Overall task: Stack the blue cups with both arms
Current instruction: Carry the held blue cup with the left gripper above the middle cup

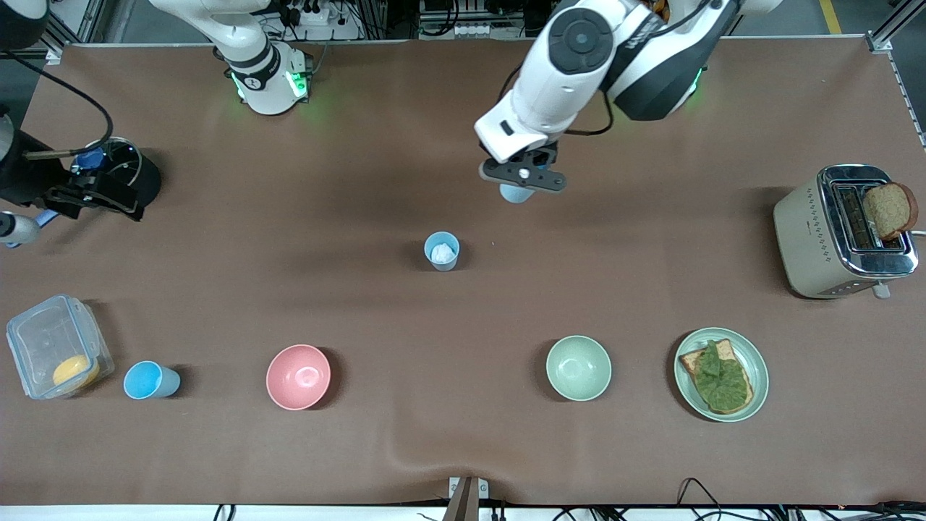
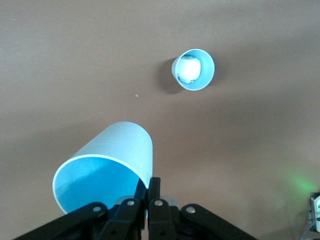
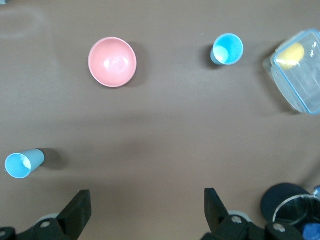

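Fingers of the left gripper [image 1: 522,176] pinched together on the rim of a pale blue cup [image 2: 106,167], held up in the air above the middle of the brown desk [image 1: 463,434]. Cup mouth tilted toward the wrist camera, its body angled away from the fingers [image 2: 159,212]. On the desk below and nearer the front camera, a second blue cup [image 1: 441,251] upright, with something white inside, apart from the held one.

Fingers [image 3: 78,210] of the right gripper [image 3: 147,212] spread wide, holding nothing, up over the right arm's end of the desk. Right arm moving there, beside a dark round object with a clear rim [image 1: 126,170].

A third, brighter sky-blue cup [image 1: 150,380] near the front edge at the right arm's end, just beside a clear lidded container [image 1: 51,347] with something yellow inside. Pink bowl [image 1: 298,376] along the same front row, then a pale green bowl [image 1: 578,367], then a green plate [image 1: 756,362] carrying toast topped with greens. Toaster [image 1: 810,239] at the left arm's end, a slice of bread [image 1: 890,210] sticking out of one slot.
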Robot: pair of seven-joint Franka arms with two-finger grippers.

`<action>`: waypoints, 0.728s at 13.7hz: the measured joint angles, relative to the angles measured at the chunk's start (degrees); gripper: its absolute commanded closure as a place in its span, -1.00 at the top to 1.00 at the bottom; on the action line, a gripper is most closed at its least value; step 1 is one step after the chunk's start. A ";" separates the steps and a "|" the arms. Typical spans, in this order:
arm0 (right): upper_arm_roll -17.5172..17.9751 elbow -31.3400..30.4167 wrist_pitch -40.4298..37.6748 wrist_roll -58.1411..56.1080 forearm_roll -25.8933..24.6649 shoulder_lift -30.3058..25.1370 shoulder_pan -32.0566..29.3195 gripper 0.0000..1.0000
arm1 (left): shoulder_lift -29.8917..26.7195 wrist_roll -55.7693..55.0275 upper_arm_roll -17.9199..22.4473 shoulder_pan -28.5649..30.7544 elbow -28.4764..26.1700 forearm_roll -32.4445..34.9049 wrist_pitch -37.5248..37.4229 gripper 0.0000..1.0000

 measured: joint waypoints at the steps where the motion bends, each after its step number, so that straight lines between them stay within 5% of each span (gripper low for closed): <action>1: 0.01 -0.02 1.06 0.00 0.00 0.00 0.47 1.00 | 2.09 -1.50 3.03 -3.86 1.74 0.58 0.24 -1.00; 10: 0.02 -0.37 2.27 -1.11 0.04 1.27 2.22 1.00 | 15.08 -7.06 15.19 -18.66 12.68 1.20 3.89 -1.00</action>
